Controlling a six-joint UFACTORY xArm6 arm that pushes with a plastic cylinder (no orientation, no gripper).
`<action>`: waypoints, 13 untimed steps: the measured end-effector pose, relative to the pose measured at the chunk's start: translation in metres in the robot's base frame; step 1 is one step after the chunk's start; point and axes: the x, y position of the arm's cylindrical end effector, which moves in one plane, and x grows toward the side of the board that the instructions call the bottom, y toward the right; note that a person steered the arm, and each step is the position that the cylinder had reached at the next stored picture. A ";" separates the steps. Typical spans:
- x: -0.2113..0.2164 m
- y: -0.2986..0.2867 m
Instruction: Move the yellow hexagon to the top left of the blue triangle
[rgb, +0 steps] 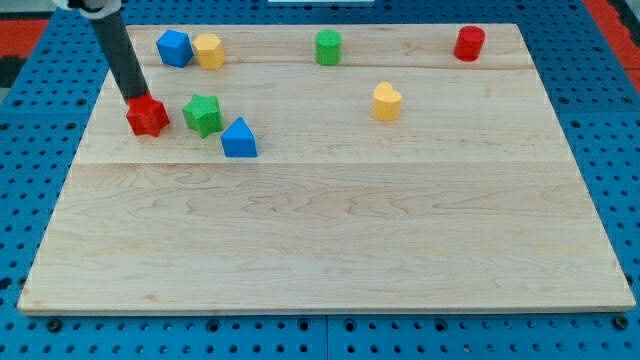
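The yellow hexagon (208, 50) sits near the view's top left, touching a blue block (173, 48) on its left. The blue triangle (239, 139) lies lower, at the view's left-centre, with a green star-shaped block (202, 115) just to its upper left. My tip (136, 99) comes down from the view's top left and rests at the top edge of a red star-shaped block (148, 117). The tip is well below and left of the yellow hexagon and left of the blue triangle.
A green block (328, 47) sits at the view's top centre, a red block (469, 43) at the top right, and a yellow heart-shaped block (386, 101) right of centre. The wooden board (330, 240) lies on a blue pegboard.
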 end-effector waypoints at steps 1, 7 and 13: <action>-0.020 -0.006; -0.141 0.051; -0.090 0.084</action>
